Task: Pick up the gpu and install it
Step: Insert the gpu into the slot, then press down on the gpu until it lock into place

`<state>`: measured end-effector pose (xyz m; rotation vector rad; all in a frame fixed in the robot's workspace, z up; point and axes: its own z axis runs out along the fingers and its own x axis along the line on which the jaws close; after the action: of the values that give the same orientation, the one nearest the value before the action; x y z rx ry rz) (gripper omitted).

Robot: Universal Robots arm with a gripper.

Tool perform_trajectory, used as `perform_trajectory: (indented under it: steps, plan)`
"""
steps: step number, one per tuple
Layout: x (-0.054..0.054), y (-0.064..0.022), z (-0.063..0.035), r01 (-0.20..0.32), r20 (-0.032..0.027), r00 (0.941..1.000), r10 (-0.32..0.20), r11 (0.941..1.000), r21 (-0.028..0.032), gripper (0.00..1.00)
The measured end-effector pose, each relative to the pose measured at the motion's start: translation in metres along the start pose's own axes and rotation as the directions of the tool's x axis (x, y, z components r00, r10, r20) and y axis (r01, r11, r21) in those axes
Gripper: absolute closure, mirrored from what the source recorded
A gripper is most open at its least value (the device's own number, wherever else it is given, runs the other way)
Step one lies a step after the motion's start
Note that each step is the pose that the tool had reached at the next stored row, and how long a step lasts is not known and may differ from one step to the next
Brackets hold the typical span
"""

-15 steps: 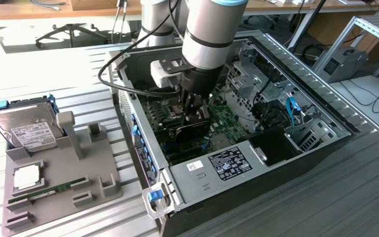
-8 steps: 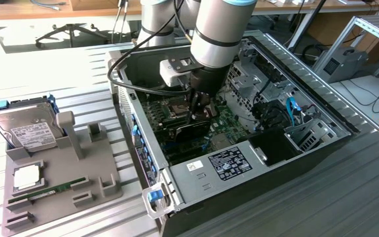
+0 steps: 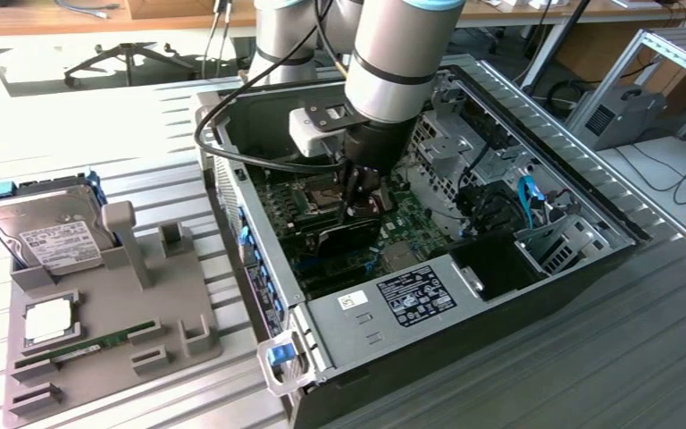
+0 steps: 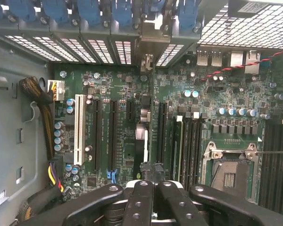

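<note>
My gripper (image 3: 364,198) reaches down into the open computer case (image 3: 581,192), over the green motherboard (image 3: 409,219). The gpu (image 3: 343,239) is under it as a dark card standing on edge. In the wrist view the gripper (image 4: 148,186) is shut, its black fingers (image 4: 137,202) pressed together. The gpu (image 4: 146,136) runs edge-on from under them towards the rear slot covers. Its silver bracket (image 4: 148,59) is level with those covers. The card stands among the long black expansion slots (image 4: 112,136). I cannot tell whether it is seated in one.
A grey fixture (image 3: 140,331) at the exterior view's left holds a hard drive (image 3: 46,234), a square chip (image 3: 47,320) and a green RAM stick (image 3: 81,344). Inside the case are an open CPU socket (image 4: 228,169), a cable bundle (image 4: 37,96) and a blue cable (image 3: 528,192).
</note>
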<state>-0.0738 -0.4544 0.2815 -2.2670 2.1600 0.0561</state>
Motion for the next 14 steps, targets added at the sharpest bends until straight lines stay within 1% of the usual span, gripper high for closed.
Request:
perform_trajectory:
  steps: [5, 6, 7, 10, 12, 14]
  plan:
    - [0.000, 0.0003, 0.0002, 0.000, 0.0001, 1.0000, 0.000, 1.0000, 0.0000, 0.89]
    - [0.000, 0.0022, 0.0004, 0.000, 0.0007, 1.0000, 0.000, 1.0000, 0.0000, 0.89]
    - [0.000, 0.0104, 0.0015, 0.000, 0.0011, 1.0000, 0.000, 1.0000, 0.0001, 0.89]
    - [-0.001, 0.0239, 0.0038, 0.000, 0.0014, 1.0000, 0.000, 1.0000, 0.0003, 0.89]
    - [-0.001, 0.0264, 0.0075, 0.000, 0.0013, 1.0000, 0.000, 1.0000, 0.0001, 0.89]
    - [-0.001, 0.0264, 0.0111, 0.000, 0.0005, 1.0000, 0.000, 1.0000, -0.0007, 0.89]
